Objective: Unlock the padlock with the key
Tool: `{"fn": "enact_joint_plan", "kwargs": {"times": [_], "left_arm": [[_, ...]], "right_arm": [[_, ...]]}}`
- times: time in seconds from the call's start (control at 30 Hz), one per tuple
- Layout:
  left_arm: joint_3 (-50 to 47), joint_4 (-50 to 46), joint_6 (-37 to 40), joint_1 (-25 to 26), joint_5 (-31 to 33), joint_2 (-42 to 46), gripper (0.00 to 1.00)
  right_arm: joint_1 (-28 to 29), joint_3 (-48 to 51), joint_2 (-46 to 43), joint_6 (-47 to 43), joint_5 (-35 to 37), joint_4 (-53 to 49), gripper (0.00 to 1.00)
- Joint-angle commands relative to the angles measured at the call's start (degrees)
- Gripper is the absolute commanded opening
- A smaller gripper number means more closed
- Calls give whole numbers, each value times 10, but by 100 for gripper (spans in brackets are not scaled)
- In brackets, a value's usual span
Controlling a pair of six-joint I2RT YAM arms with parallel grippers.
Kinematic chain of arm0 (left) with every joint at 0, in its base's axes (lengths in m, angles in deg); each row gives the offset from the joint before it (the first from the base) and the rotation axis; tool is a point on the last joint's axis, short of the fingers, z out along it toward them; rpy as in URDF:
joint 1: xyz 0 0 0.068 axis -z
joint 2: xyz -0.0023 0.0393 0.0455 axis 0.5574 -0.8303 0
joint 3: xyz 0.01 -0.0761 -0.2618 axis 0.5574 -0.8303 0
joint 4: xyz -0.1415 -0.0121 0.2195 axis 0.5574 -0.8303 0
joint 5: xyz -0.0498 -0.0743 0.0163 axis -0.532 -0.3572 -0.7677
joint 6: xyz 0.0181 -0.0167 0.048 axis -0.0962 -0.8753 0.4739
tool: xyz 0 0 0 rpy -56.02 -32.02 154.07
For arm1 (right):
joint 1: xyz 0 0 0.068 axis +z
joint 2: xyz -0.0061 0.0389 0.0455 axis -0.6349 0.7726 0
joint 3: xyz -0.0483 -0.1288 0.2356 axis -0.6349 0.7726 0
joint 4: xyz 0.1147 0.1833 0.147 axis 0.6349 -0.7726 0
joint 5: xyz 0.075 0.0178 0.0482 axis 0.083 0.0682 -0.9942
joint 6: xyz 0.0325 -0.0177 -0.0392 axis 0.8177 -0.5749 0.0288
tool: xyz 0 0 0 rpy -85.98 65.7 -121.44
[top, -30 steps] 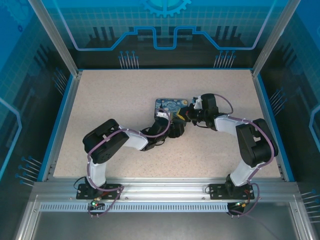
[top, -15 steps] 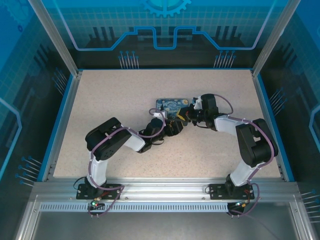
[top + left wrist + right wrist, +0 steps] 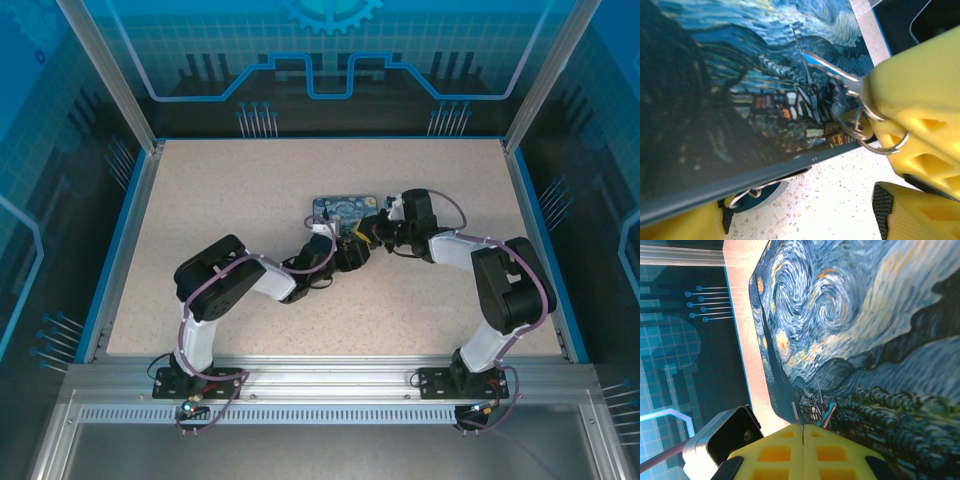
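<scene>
A flat block printed with blue swirls is lying mid-table; its face also shows large in the left wrist view [image 3: 740, 90] and the right wrist view [image 3: 865, 315]. My right gripper [image 3: 371, 230] [image 3: 803, 432] is shut on the key [image 3: 832, 70], whose thin blade [image 3: 829, 416] lies against the printed face near the block's edge. A key ring [image 3: 885, 145] hangs from the yellow fingers [image 3: 920, 90]. My left gripper [image 3: 338, 243] [image 3: 800, 220] stands open just below the block's near edge, with bare table between its pads [image 3: 881, 210].
A blue disc with a wire ring [image 3: 757, 197] pokes out from under the block's edge. The speckled table [image 3: 230, 190] is bounded by a blue rim [image 3: 125, 230] and transparent walls. Both arms cross the middle of the table toward the block.
The left arm has swung a little right but its gripper stays in about the same place by the block. The block looks shorter front-to-back in the top view. The right gripper stays put.
</scene>
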Motion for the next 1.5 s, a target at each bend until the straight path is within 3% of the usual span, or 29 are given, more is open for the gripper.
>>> {"fn": "enact_joint_plan", "kwargs": {"times": [0.0,0.13,0.3,0.47,0.97,1.23,1.47], "left_arm": [[23,-97,31,14,24,2,74],[8,-40,29,15,1,7,73],[-46,130,-20,7,-24,5,70],[-47,184,-71,-3,-38,-18,66],[-19,51,-70,-4,4,-28,62],[2,-55,-82,4,93,-16,55],[28,-102,-90,12,128,-16,48]], "right_arm": [[5,7,10,-9,6,-2,0],[5,6,10,-8,5,-2,0],[5,6,10,-9,5,-3,0],[4,7,11,-11,5,-3,0],[4,6,14,-9,4,-3,0],[2,10,14,-7,5,0,0],[2,12,14,-7,5,0,0]]}}
